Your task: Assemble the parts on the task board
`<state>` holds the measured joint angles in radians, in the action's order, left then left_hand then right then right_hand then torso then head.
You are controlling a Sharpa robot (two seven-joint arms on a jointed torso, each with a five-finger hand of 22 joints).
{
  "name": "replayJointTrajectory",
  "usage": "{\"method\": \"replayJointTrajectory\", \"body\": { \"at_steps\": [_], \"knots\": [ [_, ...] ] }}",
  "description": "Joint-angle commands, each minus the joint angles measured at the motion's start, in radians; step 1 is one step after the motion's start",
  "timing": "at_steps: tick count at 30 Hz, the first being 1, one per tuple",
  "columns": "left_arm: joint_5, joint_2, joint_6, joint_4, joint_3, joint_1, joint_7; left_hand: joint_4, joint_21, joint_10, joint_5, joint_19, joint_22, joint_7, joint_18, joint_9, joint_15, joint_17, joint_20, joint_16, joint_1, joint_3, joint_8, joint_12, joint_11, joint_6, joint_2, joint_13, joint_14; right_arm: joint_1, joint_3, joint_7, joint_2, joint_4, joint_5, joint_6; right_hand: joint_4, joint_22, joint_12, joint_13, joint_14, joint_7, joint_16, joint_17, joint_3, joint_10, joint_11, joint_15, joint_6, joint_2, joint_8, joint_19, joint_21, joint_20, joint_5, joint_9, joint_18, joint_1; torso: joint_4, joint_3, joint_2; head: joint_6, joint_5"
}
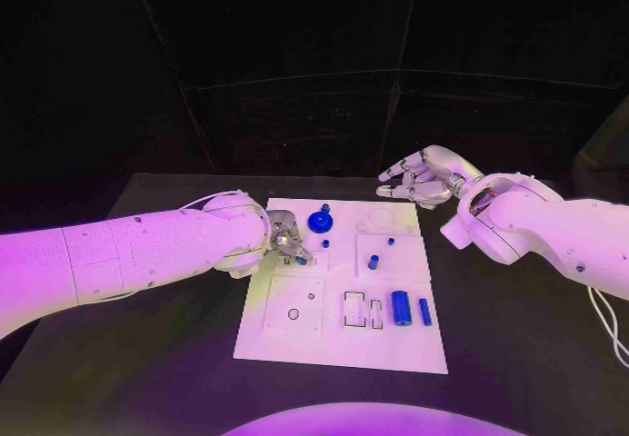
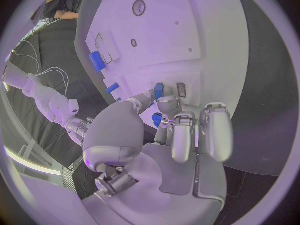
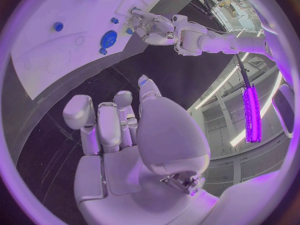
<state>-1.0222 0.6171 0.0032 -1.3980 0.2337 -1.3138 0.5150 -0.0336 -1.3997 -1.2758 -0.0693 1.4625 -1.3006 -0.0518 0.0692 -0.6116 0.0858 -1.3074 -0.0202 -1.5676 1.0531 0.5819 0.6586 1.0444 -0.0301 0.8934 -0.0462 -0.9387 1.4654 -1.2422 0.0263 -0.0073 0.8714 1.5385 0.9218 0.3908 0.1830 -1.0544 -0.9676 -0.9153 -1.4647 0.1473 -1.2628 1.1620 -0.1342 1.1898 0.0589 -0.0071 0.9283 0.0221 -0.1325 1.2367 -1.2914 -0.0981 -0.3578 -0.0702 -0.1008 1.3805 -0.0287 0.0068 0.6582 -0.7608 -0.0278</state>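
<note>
1. Centrally on the black table [image 1: 157,300] lies the white task board [image 1: 344,341], long axis running away from the robot
2. Parts on it, head view: a round blue disc part [image 1: 321,221] near the far edge, with a small blue knob just beyond it; a small blue peg [image 1: 325,242] just nearer than the disc; another small peg [image 1: 391,241] and a short blue cylinder [image 1: 373,262] right of centre; a large blue cylinder [image 1: 400,308] and a thin blue bar [image 1: 424,309] lying side by side toward the near right, next to rectangular cut-outs
3. Near left quarter of the board carries a raised white square panel [image 1: 297,309] with a small oval hole
4. Left hand [image 1: 284,238] is over the board's left edge, at the level of the disc. Fingers are curled down with tips close together; in the left wrist view a small blue part [image 2: 159,90] sits at the fingertips [image 2: 167,104], clear of the board surface. It looks pinched, though the exact contact is partly hidden
5. Right hand [image 1: 420,178] hovers off the board, beyond its far right corner, well apart from every part. Fingers are loosely bent and spread, nothing between them; the right wrist view confirms an empty palm [image 3: 125,175]
</note>
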Motion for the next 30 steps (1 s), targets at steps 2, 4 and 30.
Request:
{"method": "replayJointTrajectory", "body": {
  "at_steps": [2, 4, 30],
  "knots": [
    [-0.003, -0.002, 0.023, -0.002, 0.001, 0.001, 0.0, 0.153, 0.002, -0.007, -0.005, -0.001, 0.001, 0.009, -0.011, 0.001, 0.005, -0.263, 0.0, -0.003, -0.005, 0.159, 0.005, 0.009, 0.0, 0.001, 0.004, -0.005, 0.105, -0.002, -0.001, 0.006, -0.002, 0.0, 0.009, -0.009, 0.002, 0.002, -0.004, 0.001, -0.021, 0.0, 0.006, -0.001, -0.008, 0.003, 0.001, -0.008, -0.005, -0.004, -0.005, -0.001, 0.004, 0.002, -0.006, 0.001, -0.008, 0.007, 0.0002, -0.0002, 0.0, -0.001, 0.001],
    [-0.003, -0.002, 0.025, -0.003, 0.001, 0.001, 0.0, 0.152, 0.002, -0.009, -0.006, 0.0, 0.0, 0.01, -0.011, 0.0, 0.005, -0.263, 0.0, -0.003, -0.011, 0.158, 0.006, 0.011, -0.001, 0.002, -0.001, -0.007, 0.105, -0.002, -0.001, 0.005, -0.003, -0.001, 0.009, -0.009, 0.002, 0.002, -0.004, 0.001, -0.021, 0.0, 0.006, -0.001, -0.008, 0.003, 0.001, -0.008, -0.005, -0.004, -0.005, -0.001, 0.004, 0.002, -0.007, 0.001, -0.008, 0.007, -0.0001, -0.0001, 0.0, -0.003, 0.001],
    [0.015, -0.006, 0.012, 0.006, 0.001, 0.001, -0.004, 0.038, 0.004, -0.018, -0.045, 0.003, -0.006, 0.021, -0.012, 0.018, 0.011, -0.263, 0.006, -0.003, -0.172, 0.052, 0.01, 0.032, -0.008, 0.034, -0.035, -0.019, 0.105, -0.002, -0.001, 0.005, -0.005, -0.005, 0.009, -0.008, 0.003, 0.004, 0.0, 0.006, -0.021, 0.0, 0.008, -0.003, -0.01, 0.0, 0.001, -0.008, -0.005, -0.004, -0.005, -0.002, 0.005, 0.002, -0.007, 0.001, -0.009, 0.007, 0.0003, -0.0005, 0.0, -0.006, 0.001]
  ]
}}
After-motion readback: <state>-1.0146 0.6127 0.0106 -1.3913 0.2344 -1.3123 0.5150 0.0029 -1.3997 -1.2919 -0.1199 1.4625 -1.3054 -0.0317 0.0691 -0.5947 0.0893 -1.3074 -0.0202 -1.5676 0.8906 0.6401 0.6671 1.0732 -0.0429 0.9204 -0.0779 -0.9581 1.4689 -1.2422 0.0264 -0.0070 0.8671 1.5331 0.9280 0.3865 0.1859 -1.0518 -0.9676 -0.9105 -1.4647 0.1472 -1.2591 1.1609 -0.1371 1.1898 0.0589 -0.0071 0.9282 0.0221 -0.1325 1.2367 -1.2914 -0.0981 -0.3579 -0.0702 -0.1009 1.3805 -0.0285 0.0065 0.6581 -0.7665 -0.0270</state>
